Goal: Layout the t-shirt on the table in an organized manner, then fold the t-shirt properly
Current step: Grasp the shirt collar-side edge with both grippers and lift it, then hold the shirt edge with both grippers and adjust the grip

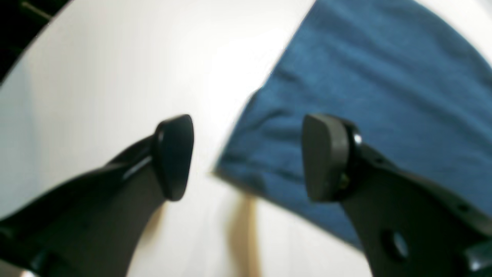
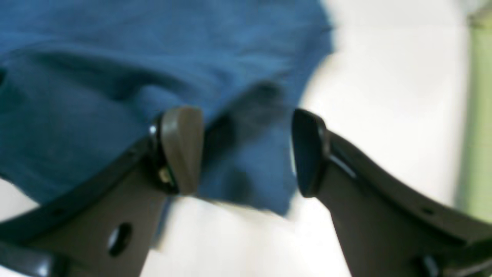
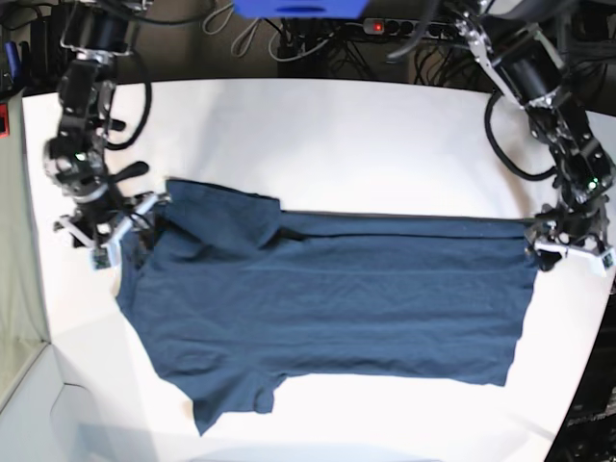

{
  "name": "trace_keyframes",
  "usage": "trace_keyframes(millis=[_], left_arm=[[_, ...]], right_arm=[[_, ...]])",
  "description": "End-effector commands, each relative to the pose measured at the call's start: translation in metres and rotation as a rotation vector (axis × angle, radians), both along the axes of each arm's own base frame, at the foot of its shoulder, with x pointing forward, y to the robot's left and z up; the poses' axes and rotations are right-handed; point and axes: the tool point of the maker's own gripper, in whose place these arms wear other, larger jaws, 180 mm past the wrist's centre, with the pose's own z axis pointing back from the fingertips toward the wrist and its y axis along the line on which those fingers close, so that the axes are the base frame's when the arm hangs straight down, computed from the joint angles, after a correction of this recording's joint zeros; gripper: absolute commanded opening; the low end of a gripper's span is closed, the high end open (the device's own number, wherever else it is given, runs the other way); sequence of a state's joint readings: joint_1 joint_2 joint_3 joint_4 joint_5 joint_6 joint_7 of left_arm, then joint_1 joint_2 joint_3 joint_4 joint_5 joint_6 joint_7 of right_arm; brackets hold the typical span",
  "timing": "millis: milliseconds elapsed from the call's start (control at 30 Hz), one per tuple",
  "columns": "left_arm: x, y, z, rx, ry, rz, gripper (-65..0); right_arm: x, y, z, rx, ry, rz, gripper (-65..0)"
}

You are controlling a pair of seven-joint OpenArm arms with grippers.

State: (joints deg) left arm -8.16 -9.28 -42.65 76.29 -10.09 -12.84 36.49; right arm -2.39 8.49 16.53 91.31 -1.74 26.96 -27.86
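The dark blue t-shirt (image 3: pixel 327 308) lies spread flat on the white table (image 3: pixel 337 144), neck end to the left and hem to the right, one sleeve pointing to the front. My right gripper (image 3: pixel 111 231) is at the shirt's far left corner. In the right wrist view it (image 2: pixel 244 152) is open, its jaws apart over a wrinkled edge of the shirt (image 2: pixel 115 77). My left gripper (image 3: pixel 566 248) is at the far right hem corner. In the left wrist view it (image 1: pixel 248 157) is open above the corner of the shirt (image 1: pixel 365 77), holding nothing.
Cables and a power strip (image 3: pixel 385 27) run behind the table's far edge. A blue object (image 3: pixel 298 8) sits at the top centre. A pale green strip (image 2: pixel 478 115) borders the table beside my right gripper. The table's curved edge is near my left gripper (image 3: pixel 597 318).
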Motion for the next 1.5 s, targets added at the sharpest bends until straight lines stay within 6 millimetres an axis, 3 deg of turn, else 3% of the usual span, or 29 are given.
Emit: trace_keyframes(millis=[0,200,367,533,800,1000,1100,1367,1467], left_arm=[[0.006,0.008,0.019,0.032,-0.052,0.007,-22.0],[-0.014,0.022,0.008,0.035,-0.016,0.042,-22.0],[-0.021,0.022,-0.025,-0.024,0.053,0.052,-22.0],[-0.01,0.024,-0.02,-0.013,0.0,0.061,-22.0],[0.005,0.0,-0.028,0.009,0.031,-0.037,-22.1],[0.005,-0.001,-0.026,0.01,0.025,-0.037,-22.2],[0.002,0.003,-0.015,0.035,0.008,-0.038,-22.4],[-0.01,0.005,-0.031,0.031,0.055,-0.039,-22.4],[-0.002,0.005,-0.033,0.016,0.055,-0.035,-22.4]], right_arm=[[0.003,-0.003,0.012,0.0,-0.044,-0.004,-27.7],[-0.011,-0.023,-0.001,0.001,-0.008,-0.063,-27.7],[-0.016,-0.026,-0.025,0.028,0.052,-0.079,-27.7],[-0.014,-0.026,-0.031,0.044,0.055,-0.083,-27.7],[-0.016,-0.027,-0.032,0.043,0.057,-0.084,-27.7],[-0.021,-0.027,-0.035,0.041,0.07,-0.084,-27.7],[-0.021,-0.027,-0.035,0.041,0.07,-0.084,-27.7],[-0.021,-0.026,-0.035,0.041,0.07,-0.084,-27.7],[-0.021,-0.026,-0.035,0.041,0.07,-0.084,-27.7]])
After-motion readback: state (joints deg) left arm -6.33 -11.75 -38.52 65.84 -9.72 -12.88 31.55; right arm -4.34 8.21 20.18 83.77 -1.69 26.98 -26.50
